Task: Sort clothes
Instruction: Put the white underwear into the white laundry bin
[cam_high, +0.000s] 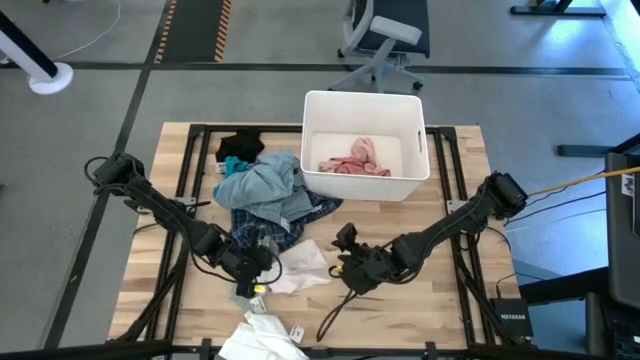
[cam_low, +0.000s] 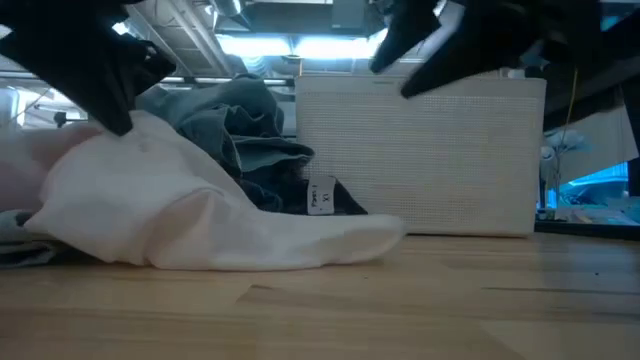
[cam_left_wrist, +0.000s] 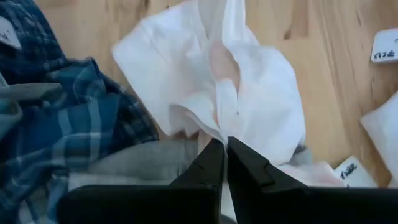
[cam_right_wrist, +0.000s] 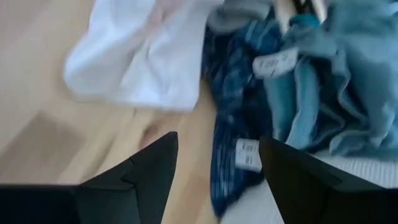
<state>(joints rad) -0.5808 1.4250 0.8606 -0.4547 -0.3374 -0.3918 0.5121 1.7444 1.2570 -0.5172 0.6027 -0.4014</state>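
The clothes lie in a heap left of the white bin (cam_high: 365, 145): a black piece (cam_high: 240, 147), a light blue-grey garment (cam_high: 265, 185) and a dark blue plaid one (cam_high: 262, 228). A pink garment (cam_high: 352, 160) lies inside the bin. A white garment (cam_high: 305, 265) lies on the wood next to the plaid, and my left gripper (cam_high: 268, 268) is shut on it. My right gripper (cam_high: 340, 262) hovers open just right of the white garment, with nothing between its fingers (cam_right_wrist: 155, 168). Another white garment (cam_high: 262, 335) lies at the near edge. My left gripper pinches a raised fold (cam_left_wrist: 219, 127) of the white garment between its two fingers. The fingers slant down at it from the table's left. The cloth rises to a peak (cam_low: 130, 130) under the gripper, while the rest spreads slack on the table (cam_low: 300, 240).
The bin stands at the far middle of the wooden table (cam_high: 440, 300). Small white tags (cam_right_wrist: 275, 64) show on the plaid and blue-grey clothes. Bare wood lies on the near right. An office chair (cam_high: 385, 40) stands beyond the table.
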